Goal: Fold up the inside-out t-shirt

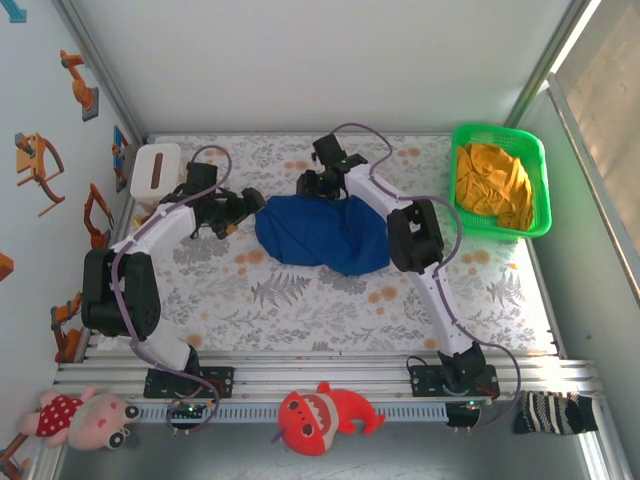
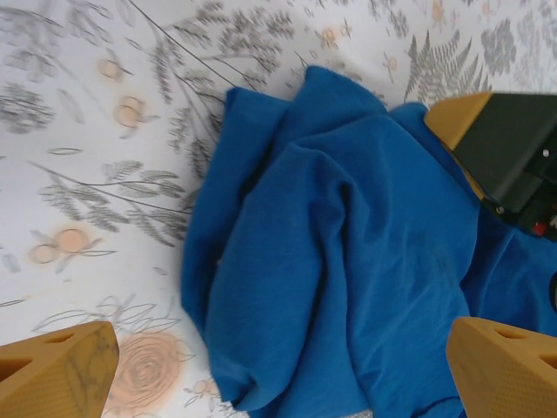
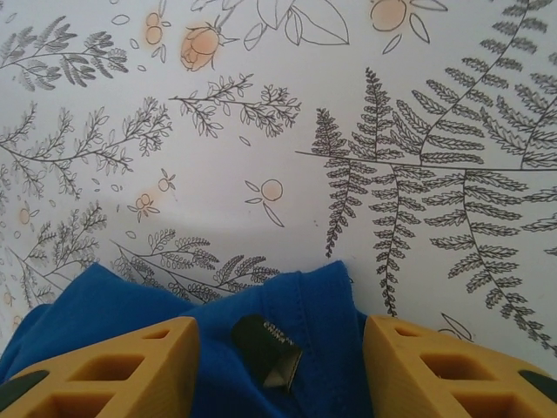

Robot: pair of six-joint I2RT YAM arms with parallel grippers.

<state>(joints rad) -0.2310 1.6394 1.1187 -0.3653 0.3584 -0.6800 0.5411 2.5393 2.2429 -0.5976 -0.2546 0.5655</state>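
The inside-out t-shirt (image 1: 322, 235) lies crumpled in a royal-blue heap at the middle of the flowered table. My left gripper (image 1: 243, 210) hovers at its left edge, wide open. In the left wrist view the folds of the t-shirt (image 2: 348, 261) spread under the left gripper (image 2: 278, 366). My right gripper (image 1: 315, 185) is at the shirt's far edge. In the right wrist view its jaws (image 3: 278, 366) stand apart either side of the collar seam (image 3: 322, 305) and a black label (image 3: 265, 353), with nothing pinched.
A white tissue box (image 1: 155, 170) stands at the back left. A green basket (image 1: 498, 130) at the back right holds an orange-yellow garment (image 1: 492, 185). A red plush shark (image 1: 322, 418) and a pink doll (image 1: 85, 418) lie by the arm bases.
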